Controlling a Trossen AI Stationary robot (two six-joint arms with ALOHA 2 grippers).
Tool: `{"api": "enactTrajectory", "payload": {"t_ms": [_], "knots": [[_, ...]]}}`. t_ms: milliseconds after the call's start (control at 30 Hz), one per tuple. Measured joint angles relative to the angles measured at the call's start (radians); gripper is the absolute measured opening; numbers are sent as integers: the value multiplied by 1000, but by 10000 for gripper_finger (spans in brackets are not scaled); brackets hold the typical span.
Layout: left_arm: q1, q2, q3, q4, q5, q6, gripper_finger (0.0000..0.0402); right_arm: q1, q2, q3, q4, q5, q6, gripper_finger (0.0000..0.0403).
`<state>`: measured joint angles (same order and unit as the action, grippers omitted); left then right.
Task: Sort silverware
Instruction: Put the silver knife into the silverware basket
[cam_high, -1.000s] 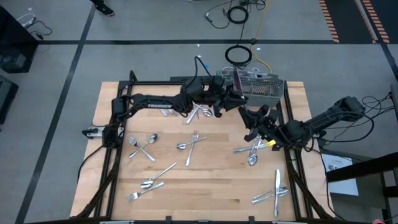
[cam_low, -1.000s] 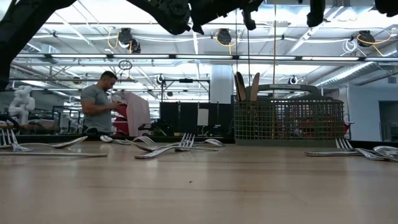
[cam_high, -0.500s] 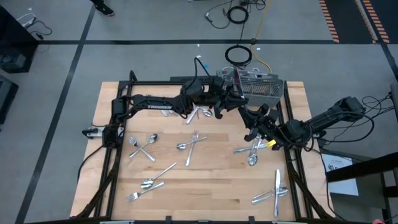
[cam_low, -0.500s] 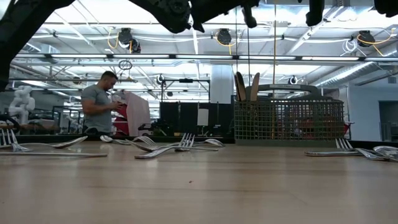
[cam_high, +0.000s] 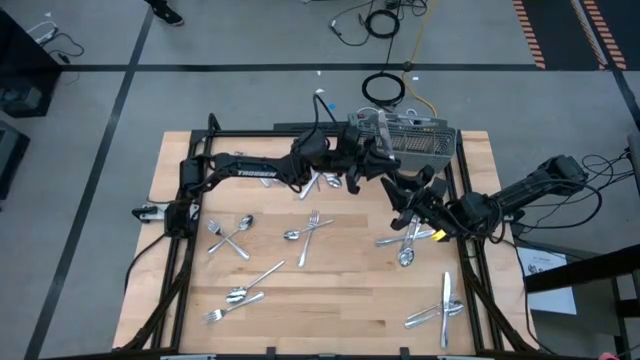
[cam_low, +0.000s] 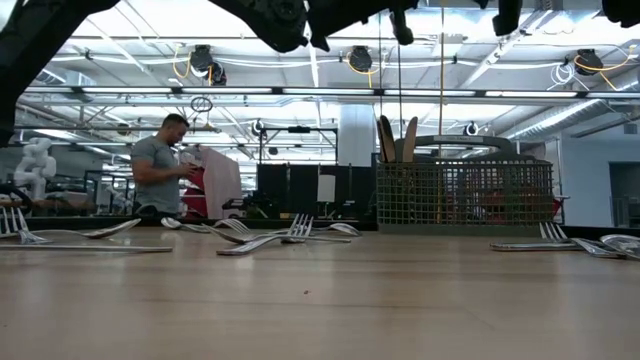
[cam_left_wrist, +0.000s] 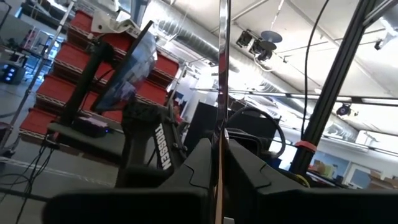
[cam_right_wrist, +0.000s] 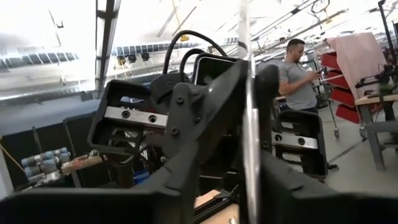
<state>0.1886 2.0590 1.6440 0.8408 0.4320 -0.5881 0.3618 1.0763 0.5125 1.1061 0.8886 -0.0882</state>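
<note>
Two robot arms meet just in front of the grey mesh caddy (cam_high: 420, 140) at the far edge of the wooden table (cam_high: 330, 320), as seen from overhead. The left gripper (cam_high: 378, 163) sits at the caddy's near left corner. The right gripper (cam_high: 400, 190) is just beside it, a little farther from the caddy.

The wrist cameras show most closely what passes between them. In the left wrist view, the left gripper (cam_left_wrist: 219, 146) is clamped tight on a slim metal piece (cam_left_wrist: 220, 93) that stands upright between its fingers. The right wrist view shows the same piece (cam_right_wrist: 249, 124) edge-on, running up the middle in front of the right gripper (cam_right_wrist: 249, 155) and the other arm's dark housing. I cannot tell from here whether the right gripper is letting go of it or not.

The rest of the silverware (cam_high: 310, 228) lies scattered across the table in front of the caddy, in loose pairs and crossed bundles. Some lies below the caddy's right side and more well away to its left.

The table-level view adds what the overhead one hides. Two handles (cam_low: 398, 138) stand up out of the caddy (cam_low: 465, 195), and forks lie flat to either side of it. A person (cam_low: 160, 170) stands in the room well off to the caddy's left.
</note>
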Motion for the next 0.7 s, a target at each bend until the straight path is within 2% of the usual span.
{"api": "enactTrajectory", "payload": {"t_ms": [133,267,367,500,700], "knots": [[16,0,0,0,-1,2,27,4,-18,0,-24,82,-11,197],[54,0,0,-7,-2,2,27,37,-71,0,-145,206,-57,263],[85,0,0,-55,-3,31,27,74,-117,0,-248,279,-72,296],[127,0,0,-171,-23,107,27,123,-159,0,-321,386,-48,315],[180,0,0,-340,-144,262,27,171,-175,0,-396,428,13,315]]}}
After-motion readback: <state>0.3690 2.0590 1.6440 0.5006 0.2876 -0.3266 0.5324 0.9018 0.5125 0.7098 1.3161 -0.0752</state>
